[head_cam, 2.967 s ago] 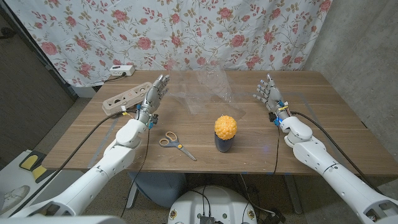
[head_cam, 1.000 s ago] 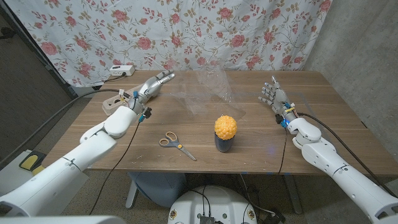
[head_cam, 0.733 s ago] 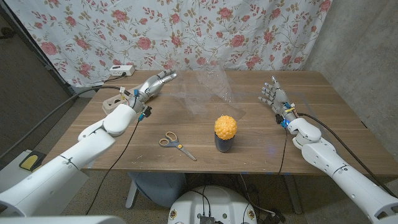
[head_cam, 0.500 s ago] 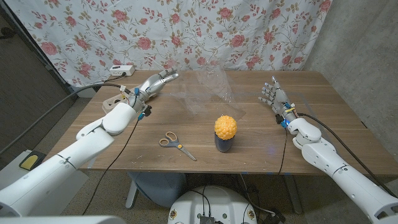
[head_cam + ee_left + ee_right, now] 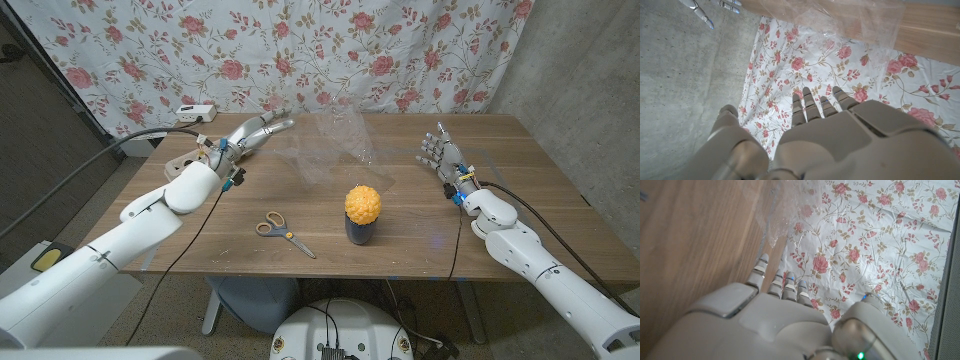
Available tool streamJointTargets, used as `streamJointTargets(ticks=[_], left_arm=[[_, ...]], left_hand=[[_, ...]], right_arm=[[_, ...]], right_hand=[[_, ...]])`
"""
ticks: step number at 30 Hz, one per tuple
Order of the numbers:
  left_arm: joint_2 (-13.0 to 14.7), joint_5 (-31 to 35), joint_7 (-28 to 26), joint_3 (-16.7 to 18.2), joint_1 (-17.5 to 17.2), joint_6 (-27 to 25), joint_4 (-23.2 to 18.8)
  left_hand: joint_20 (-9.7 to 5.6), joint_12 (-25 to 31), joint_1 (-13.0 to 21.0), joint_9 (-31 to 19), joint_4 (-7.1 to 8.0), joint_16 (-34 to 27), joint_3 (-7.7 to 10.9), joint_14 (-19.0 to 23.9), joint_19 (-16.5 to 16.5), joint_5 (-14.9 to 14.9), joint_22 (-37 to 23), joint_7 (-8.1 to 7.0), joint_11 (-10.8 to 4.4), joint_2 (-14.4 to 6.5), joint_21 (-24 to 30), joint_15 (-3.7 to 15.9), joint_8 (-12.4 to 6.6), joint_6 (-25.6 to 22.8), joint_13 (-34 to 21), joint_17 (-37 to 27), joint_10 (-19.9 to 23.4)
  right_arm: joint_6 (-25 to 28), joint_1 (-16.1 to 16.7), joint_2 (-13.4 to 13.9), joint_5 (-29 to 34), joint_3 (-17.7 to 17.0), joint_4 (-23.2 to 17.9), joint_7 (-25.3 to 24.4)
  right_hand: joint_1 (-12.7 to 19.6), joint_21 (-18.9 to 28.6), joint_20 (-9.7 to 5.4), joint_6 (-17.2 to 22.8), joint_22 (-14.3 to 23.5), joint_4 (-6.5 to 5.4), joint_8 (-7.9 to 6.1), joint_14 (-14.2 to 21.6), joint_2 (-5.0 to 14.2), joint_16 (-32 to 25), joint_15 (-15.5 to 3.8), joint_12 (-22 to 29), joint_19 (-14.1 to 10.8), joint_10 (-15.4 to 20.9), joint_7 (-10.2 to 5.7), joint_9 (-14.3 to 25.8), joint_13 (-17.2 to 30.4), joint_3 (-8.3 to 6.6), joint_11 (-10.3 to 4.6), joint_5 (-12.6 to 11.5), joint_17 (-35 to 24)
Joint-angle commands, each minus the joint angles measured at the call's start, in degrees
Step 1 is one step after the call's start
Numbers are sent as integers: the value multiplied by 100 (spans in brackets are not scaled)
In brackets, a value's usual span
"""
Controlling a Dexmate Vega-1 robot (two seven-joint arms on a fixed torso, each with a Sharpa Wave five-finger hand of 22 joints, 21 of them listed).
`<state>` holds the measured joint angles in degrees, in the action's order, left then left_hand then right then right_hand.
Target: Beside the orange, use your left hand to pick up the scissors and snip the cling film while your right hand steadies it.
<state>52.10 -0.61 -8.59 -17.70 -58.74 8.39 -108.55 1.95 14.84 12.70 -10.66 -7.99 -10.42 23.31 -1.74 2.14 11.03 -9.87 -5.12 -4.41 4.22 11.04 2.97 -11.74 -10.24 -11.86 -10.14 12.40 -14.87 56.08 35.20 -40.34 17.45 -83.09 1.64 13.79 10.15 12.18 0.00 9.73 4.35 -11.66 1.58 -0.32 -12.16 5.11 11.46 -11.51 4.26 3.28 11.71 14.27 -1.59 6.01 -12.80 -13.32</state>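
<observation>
A wooden table (image 5: 520,170) stands before a rose-patterned curtain (image 5: 300,50). A beige tray with holes lies at the table's far left, with a white adapter (image 5: 196,112) behind it past the edge; no writing is legible on either. An orange (image 5: 363,203) sits on a dark cup (image 5: 360,232) near the middle. The scissors (image 5: 284,231), orange handles and grey blades, lie left of it, untouched. Crumpled clear cling film (image 5: 335,140) rises at the far middle. The left hand (image 5: 250,135) hovers far left, fingers apart and pointing toward the film, holding nothing. The right hand (image 5: 441,155) stands upright at the right, fingers spread, empty.
</observation>
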Motion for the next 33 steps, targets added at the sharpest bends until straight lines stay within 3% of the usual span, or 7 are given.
streamJointTargets(ticks=[1, 19, 33], left_arm=[[107, 505, 62, -106, 29, 4, -242], [358, 1457, 146, -145, 30, -328, -711], [465, 1807, 353, -149, 31, -372, -960]], left_hand=[[31, 37, 74, -19, -32, -42, 26, 39, 21, 26, -6, -14, -4, 16, -9, 39, -37, -20, -13, -3, 71], [37, 69, 113, -20, -37, -56, 20, 97, 23, 29, -6, -24, -23, 16, -10, 43, -35, -69, -17, -3, 204], [78, 74, 139, -22, -37, -53, 11, 107, -2, 29, -6, -24, -29, 19, -18, 2, 0, -15, -22, -4, 266]], right_arm=[[-13, -5, 20, -1, -23, -8, 9], [36, 10, 27, -4, -25, -55, -38], [28, -44, -11, 13, 15, 33, -2]], right_hand=[[51, 44, 15, 10, 25, 48, -36, -15, 29, -8, -5, 26, 13, 6, 70, 17, 13, -10, 11, 0, 1], [76, 48, 15, 16, 26, 61, -38, -21, 47, -10, -7, 28, 23, 6, 68, 15, -5, -18, 18, 8, 9], [87, 52, 15, 23, 26, 69, -40, -15, 54, -17, -7, 30, 31, 8, 61, 13, -20, -20, 16, 16, 13]])
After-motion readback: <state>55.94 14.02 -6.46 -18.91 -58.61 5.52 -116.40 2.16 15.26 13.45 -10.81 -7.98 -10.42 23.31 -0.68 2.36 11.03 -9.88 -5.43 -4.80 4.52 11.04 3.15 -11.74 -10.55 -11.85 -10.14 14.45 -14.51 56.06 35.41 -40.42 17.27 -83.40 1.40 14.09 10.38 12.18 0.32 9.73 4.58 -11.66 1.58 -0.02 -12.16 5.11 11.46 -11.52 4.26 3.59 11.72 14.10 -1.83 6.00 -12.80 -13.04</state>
